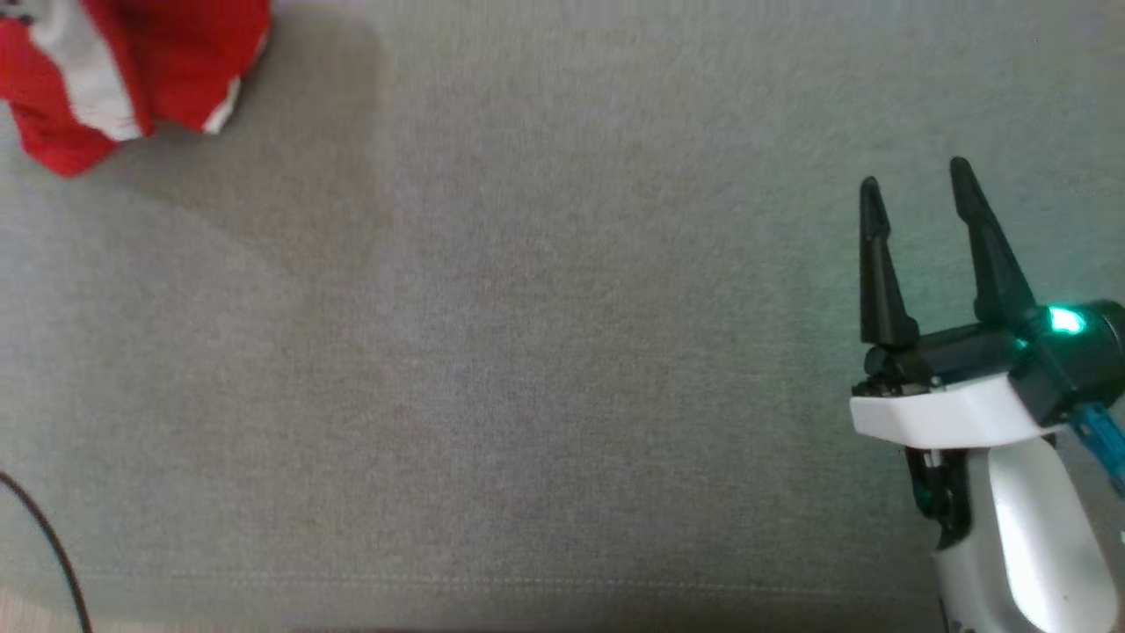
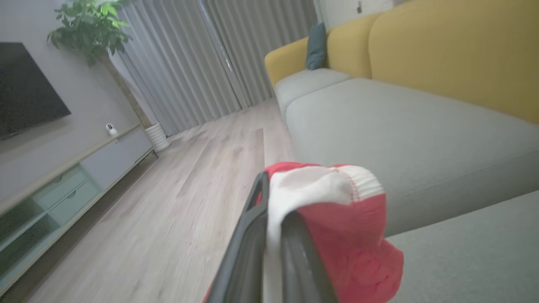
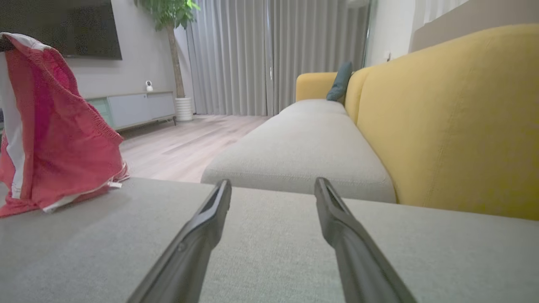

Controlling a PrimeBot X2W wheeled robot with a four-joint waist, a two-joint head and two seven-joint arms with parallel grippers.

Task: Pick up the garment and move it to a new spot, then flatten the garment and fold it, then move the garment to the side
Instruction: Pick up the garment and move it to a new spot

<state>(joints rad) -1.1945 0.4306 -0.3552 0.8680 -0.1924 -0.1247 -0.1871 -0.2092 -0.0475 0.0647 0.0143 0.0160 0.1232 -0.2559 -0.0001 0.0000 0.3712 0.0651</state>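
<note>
The garment (image 1: 132,70) is red cloth with white stripes, bunched at the top left of the head view above the grey cushion (image 1: 527,352). In the left wrist view my left gripper (image 2: 273,210) is shut on the garment (image 2: 337,219), its white-edged hem draped over the fingers. From the right wrist view the garment (image 3: 54,126) hangs at the left, its lower end resting on the cushion. My right gripper (image 1: 914,185) stands open at the right of the head view with nothing between its fingers (image 3: 210,219).
The yellow sofa back (image 3: 442,118) runs along the right, with a further grey seat cushion (image 3: 303,143) and a dark blue pillow (image 3: 339,82). Beyond lie wood floor (image 2: 177,202), a TV cabinet (image 2: 63,181), a potted plant (image 2: 90,29) and curtains. A dark cable (image 1: 44,545) crosses the lower left.
</note>
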